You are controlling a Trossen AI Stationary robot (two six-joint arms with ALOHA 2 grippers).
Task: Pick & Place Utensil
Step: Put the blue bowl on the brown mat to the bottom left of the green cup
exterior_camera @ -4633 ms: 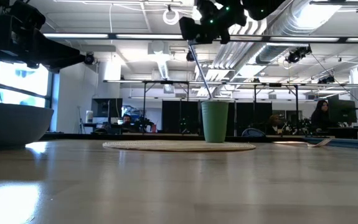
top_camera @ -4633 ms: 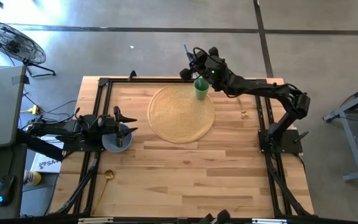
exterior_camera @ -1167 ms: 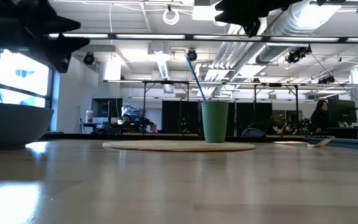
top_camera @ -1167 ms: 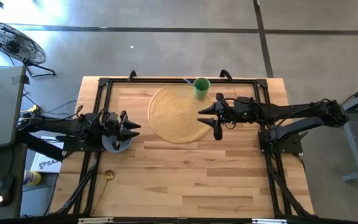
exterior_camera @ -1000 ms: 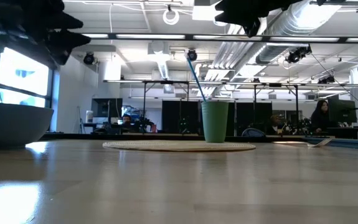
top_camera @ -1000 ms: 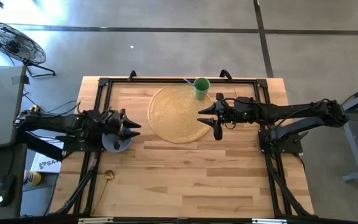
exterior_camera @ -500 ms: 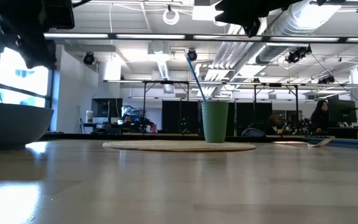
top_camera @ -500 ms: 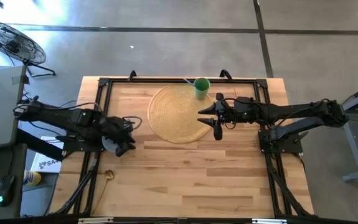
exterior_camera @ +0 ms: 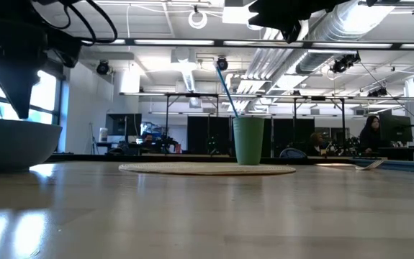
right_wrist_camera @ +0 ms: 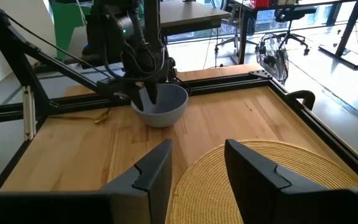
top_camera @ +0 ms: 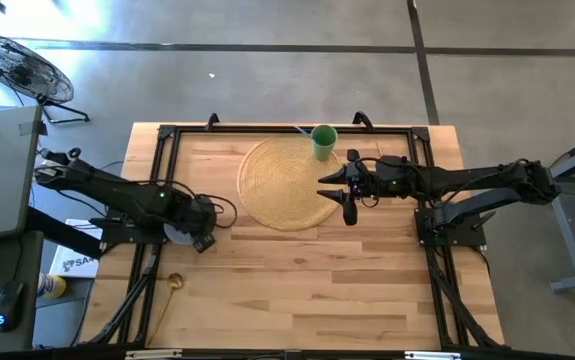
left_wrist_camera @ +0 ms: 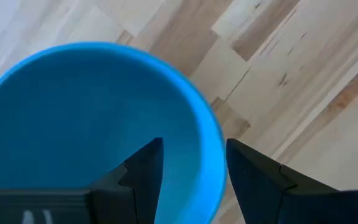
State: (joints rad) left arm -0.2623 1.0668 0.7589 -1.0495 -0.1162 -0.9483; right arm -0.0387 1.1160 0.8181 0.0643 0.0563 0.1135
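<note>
A blue bowl (top_camera: 175, 232) rests on its base at the table's left, grey in the low view (exterior_camera: 5, 144). My left gripper (top_camera: 204, 240) points down over the bowl's right rim, open. In the left wrist view (left_wrist_camera: 191, 149) one finger stands inside the rim (left_wrist_camera: 211, 155) and one outside; I see no touch. A green cup (top_camera: 323, 141) stands on the far edge of a round woven mat (top_camera: 289, 182), with a blue utensil (exterior_camera: 226, 90) leaning in it. My right gripper (top_camera: 335, 198) hovers open above the mat's right edge.
A gold spoon (top_camera: 174, 283) lies near the table's left near corner, inside the black frame rail (top_camera: 151, 262). A fork (exterior_camera: 369, 164) lies on the table's right side. Bare wood stretches across the near half of the table (top_camera: 307, 290).
My left gripper has tipped from level to pointing straight down and has swung toward the table's near edge, coming down over the bowl's right rim. Its fingers have stayed open. The bowl has not moved.
</note>
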